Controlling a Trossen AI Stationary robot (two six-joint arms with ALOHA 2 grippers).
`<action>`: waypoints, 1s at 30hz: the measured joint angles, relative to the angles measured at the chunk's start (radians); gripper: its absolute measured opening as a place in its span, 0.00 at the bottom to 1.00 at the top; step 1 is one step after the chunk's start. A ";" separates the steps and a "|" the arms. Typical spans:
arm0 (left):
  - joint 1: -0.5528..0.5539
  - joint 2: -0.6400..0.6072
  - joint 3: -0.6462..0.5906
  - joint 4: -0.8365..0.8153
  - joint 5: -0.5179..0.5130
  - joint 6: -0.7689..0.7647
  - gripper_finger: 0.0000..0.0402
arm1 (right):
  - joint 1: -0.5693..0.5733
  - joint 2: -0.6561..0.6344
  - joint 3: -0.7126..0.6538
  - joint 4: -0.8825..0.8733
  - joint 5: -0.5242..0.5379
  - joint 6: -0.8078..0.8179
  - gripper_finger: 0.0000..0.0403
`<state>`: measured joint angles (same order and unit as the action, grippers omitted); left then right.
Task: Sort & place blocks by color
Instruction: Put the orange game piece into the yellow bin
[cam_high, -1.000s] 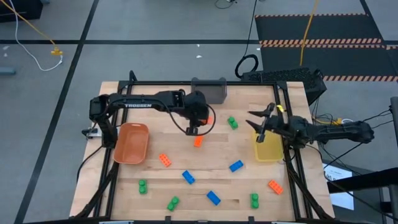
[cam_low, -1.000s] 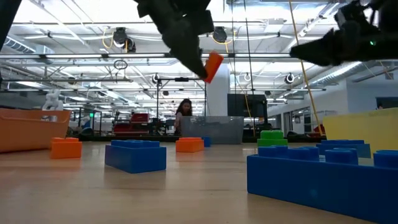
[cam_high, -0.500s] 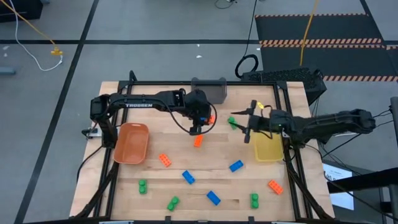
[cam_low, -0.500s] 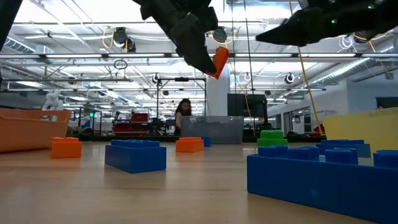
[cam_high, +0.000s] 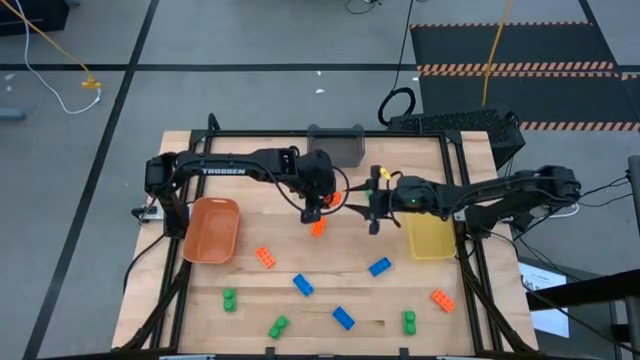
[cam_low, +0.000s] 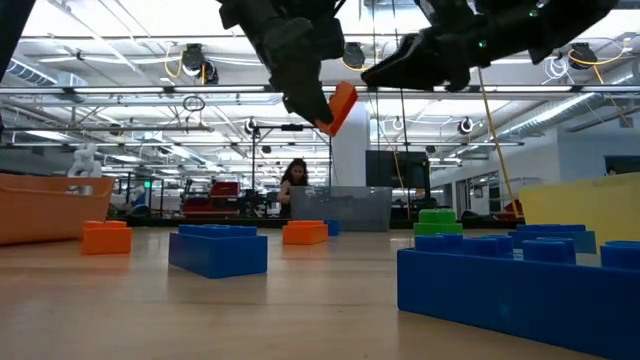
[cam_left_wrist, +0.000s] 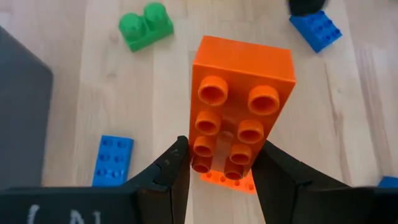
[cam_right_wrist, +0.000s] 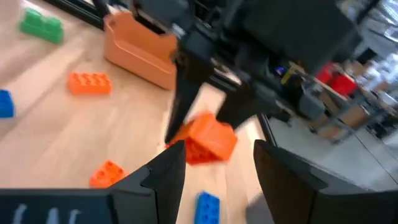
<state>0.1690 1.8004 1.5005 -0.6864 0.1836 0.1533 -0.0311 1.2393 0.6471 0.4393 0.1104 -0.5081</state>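
Reaching in from above the yellow bin, the right end effector now hangs just beside the left end effector over the middle of the table, where a second ago it sat well out to the right. The left one has barely shifted and keeps its hold on the orange block, its fingers pinching the long sides near one end.

In the right wrist view the right fingers stand apart with nothing between them, pointed at that same block. This looks like a hand-over in mid-air, which is odd, since the orange bin lies on the left arm's own side. The next move probably calls for the right fingers to close on the free end of the block before the left ones let go; a mistimed release would drop it.

The held block is a bright orange two-by-four studded brick, tilted, well above the wood. Other blocks lie loose below: an orange one almost under it, another orange, blues and greens scattered toward the near edge.
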 joint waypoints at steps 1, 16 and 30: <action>-0.001 0.000 0.000 -0.001 0.000 -0.003 0.34 | 0.000 0.004 0.007 -0.001 -0.017 -0.003 0.45; -0.007 0.000 0.000 0.002 0.018 -0.014 0.34 | 0.000 0.114 0.027 0.084 -0.037 -0.082 0.45; -0.017 0.021 -0.002 0.027 0.122 -0.012 0.34 | -0.003 0.171 0.028 0.127 -0.129 -0.087 0.45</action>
<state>0.1519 1.8214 1.4982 -0.6589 0.3053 0.1415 -0.0338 1.4101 0.6752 0.5664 -0.0181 -0.5950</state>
